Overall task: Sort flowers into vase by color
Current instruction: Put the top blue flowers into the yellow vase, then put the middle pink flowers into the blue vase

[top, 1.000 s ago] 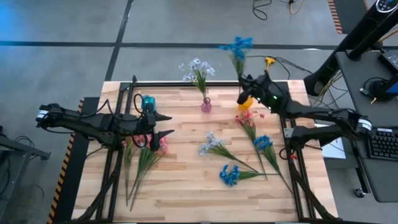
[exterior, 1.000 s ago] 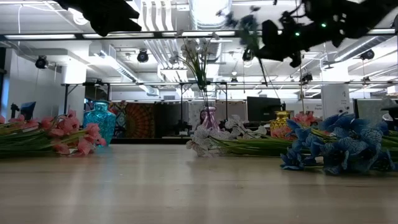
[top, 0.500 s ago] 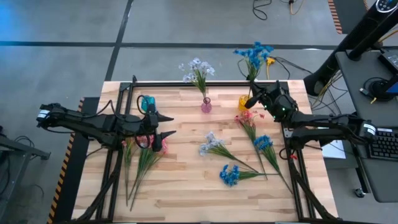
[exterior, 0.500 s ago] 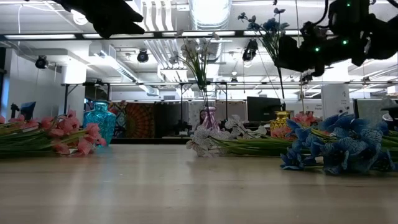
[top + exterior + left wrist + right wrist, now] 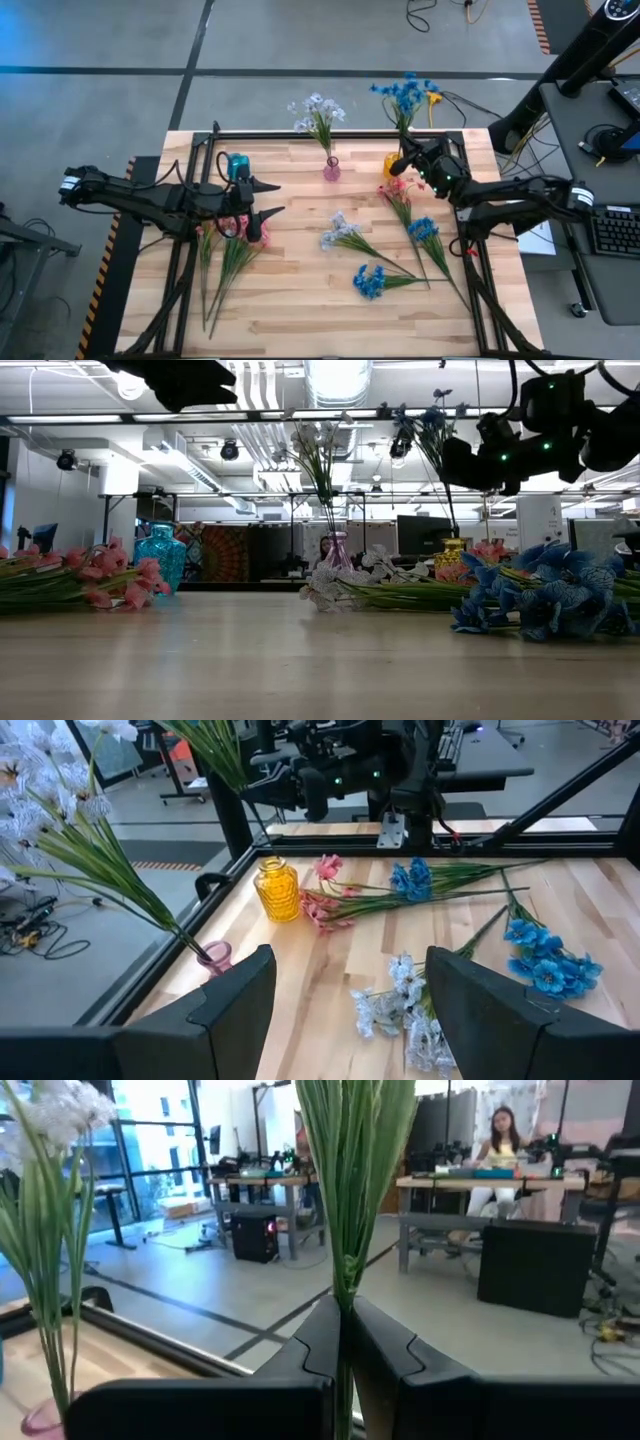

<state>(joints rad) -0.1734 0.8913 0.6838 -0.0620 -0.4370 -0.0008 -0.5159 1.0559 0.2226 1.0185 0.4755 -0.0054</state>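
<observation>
Right pincer (image 5: 401,166) pinching blue flower spray (image 5: 404,93) upright above yellow vase (image 5: 391,163); left pincer (image 5: 262,200) spread, idle.

seen from table height, the right gripper (image 5: 452,460) hangs high, pinching a blue flower (image 5: 432,422) stem upright above the yellow vase (image 5: 452,552); pink flowers (image 5: 95,578) lie left.

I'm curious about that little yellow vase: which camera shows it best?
The left wrist view: the yellow vase stands whole and unobstructed on the table. In the high view the right hand largely covers it; the low view shows it small, behind lying flowers; the right wrist view misses it.
</observation>
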